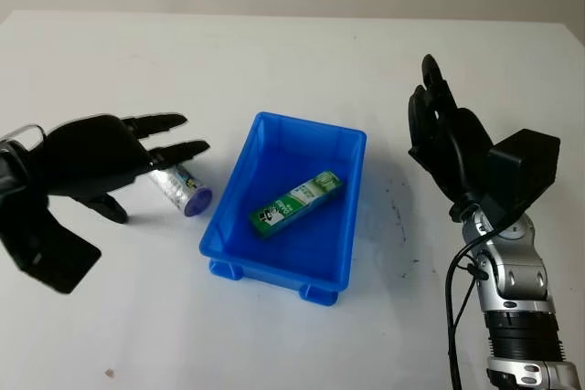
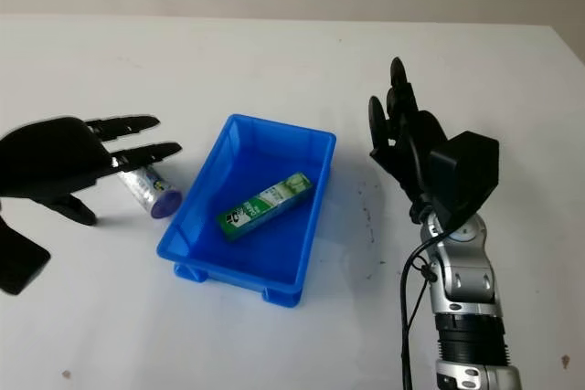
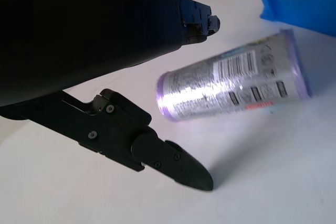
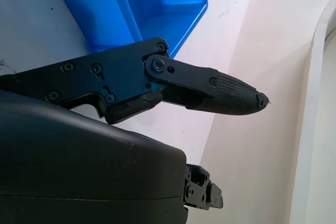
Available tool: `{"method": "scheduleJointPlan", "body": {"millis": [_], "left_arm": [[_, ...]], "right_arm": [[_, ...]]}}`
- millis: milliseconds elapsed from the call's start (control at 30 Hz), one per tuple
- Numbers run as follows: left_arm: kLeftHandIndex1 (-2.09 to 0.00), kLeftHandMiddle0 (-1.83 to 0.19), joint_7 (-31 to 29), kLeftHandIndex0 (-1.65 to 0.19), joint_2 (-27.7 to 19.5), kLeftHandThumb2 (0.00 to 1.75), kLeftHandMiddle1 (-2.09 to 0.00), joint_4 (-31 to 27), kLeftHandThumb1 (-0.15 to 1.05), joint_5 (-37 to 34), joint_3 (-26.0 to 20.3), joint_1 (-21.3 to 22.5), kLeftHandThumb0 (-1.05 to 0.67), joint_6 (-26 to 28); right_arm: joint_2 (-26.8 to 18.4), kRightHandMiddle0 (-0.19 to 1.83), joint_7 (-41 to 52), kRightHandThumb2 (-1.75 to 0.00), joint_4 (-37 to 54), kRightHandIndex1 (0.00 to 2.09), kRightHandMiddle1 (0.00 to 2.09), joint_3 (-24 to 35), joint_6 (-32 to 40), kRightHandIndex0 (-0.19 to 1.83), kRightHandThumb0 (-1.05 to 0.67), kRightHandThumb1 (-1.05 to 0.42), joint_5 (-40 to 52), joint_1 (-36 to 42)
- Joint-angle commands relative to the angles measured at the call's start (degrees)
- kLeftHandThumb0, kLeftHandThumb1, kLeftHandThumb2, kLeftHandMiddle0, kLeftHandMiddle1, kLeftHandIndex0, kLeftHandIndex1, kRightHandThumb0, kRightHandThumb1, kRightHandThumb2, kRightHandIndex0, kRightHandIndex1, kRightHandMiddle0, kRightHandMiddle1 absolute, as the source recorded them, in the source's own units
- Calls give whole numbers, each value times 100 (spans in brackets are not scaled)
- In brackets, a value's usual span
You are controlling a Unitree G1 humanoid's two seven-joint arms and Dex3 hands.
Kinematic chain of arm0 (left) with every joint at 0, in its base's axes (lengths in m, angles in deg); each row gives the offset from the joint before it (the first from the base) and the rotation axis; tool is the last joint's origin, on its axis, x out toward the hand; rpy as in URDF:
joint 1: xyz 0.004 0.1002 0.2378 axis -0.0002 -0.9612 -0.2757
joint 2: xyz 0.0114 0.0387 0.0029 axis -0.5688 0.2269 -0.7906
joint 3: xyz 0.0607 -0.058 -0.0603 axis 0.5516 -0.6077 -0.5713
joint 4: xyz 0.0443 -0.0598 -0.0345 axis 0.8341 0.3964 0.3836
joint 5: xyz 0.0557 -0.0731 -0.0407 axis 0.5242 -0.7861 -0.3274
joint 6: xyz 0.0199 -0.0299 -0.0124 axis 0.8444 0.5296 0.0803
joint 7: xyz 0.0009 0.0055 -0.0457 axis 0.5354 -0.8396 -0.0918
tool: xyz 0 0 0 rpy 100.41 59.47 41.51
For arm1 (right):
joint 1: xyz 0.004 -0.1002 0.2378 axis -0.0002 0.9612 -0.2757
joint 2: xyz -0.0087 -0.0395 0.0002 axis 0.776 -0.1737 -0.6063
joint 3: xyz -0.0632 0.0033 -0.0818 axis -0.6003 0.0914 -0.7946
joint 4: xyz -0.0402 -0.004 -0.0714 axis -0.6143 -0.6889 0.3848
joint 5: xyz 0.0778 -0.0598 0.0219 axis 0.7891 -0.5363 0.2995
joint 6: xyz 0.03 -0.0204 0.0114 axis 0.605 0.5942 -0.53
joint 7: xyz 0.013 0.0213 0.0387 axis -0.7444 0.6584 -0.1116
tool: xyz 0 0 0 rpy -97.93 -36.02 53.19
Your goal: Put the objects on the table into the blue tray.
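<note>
A blue tray [image 1: 343,216] sits mid-table with a green and white box [image 1: 297,202] lying inside it. A silver can with a purple end [image 1: 181,189] lies on its side just left of the tray, also seen close up as the can [image 3: 236,81]. My left hand [image 1: 137,157] hovers over the can, open, its fingers [image 1: 178,148] reaching above it and its thumb [image 3: 157,153] beside it without touching. My right hand [image 1: 439,125] is raised to the right of the tray, open and holding nothing.
The white table [image 1: 292,70] stretches behind the tray. Faint dark scuff marks [image 1: 399,212] lie on the table right of the tray. A small speck [image 1: 110,373] lies near the front left.
</note>
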Motion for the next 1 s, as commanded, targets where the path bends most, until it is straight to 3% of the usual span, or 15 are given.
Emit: {"method": "scheduleJointPlan", "body": {"millis": [0, 133, 267, 367, 400, 433, 467, 500, 533, 633, 700, 967], "left_arm": [[-6, -3, 121, -1, 347, 6, -6, 419, 84, -83, 204, 49, -54, 27], [-9, -9, 446, -8, 752, 8, -8, 1204, 89, -250, 337, 271, -54, -17], [-12, -18, 873, -15, 958, 7, -10, 1614, 92, -283, 503, 367, -46, -253], [-23, -42, 1510, -34, 1090, 6, -22, 1889, 93, -101, 693, 432, -39, -422], [-46, -41, 1763, -39, 1098, 6, -59, 1947, 94, 41, 797, 466, -38, -432], [-109, -32, 2038, -32, 1089, 7, -135, 1954, 100, 231, 919, 491, -40, -399], [-155, -47, 2244, -31, 1080, 17, -171, 1975, 103, 369, 1020, 521, -44, -369], [-185, -59, 2361, -30, 1065, 25, -194, 1974, 104, 465, 1100, 547, -47, -339], [-195, -67, 2413, -30, 1042, 30, -201, 1951, 104, 531, 1163, 571, -48, -319], [-208, -91, 2365, -55, 992, 42, -209, 1907, 105, 516, 1249, 599, -51, -363], [-209, -90, 2276, -64, 932, 41, -209, 1841, 105, 486, 1293, 583, -53, -457], [-209, -74, 2306, -51, 823, 34, -209, 1268, 105, 556, 1449, 375, -56, -674]], "right_arm": [[-34, -19, 8, -66, 59, 0, 0, 66, 45, -19, -72, -105, 66, 33], [-49, -19, 4, -65, 67, 0, 0, 76, 19, -19, -71, -105, 69, 87], [-52, -19, -7, -65, 82, 0, 0, 66, 37, -19, -72, -105, 60, 99], [-49, -19, -18, -64, 61, 0, 0, 57, 25, -19, -72, -105, 47, 87], [-54, -19, -14, -64, 54, 0, 0, 53, 19, -19, -72, -105, 42, 79], [-55, -19, -11, -63, 56, 0, 0, 58, 34, -19, -73, -105, 52, 68], [-56, -19, -8, -63, 56, 0, 0, 63, 45, -19, -73, -105, 59, 58], [-58, -19, -6, -63, 48, 0, 0, 68, 48, -19, -73, -105, 67, 47], [-66, -19, -1, -63, 41, 0, 0, 68, 46, -19, -74, -105, 65, 38], [-73, -19, -1, -62, 21, 0, 0, 80, 30, -19, -73, -105, 70, 15], [-77, -19, -25, -63, 28, 0, 0, 71, 26, -19, -73, -105, 41, -6], [-98, -19, -37, -63, -14, 0, 0, 47, 6, -19, -71, -105, -1, -82]]}}
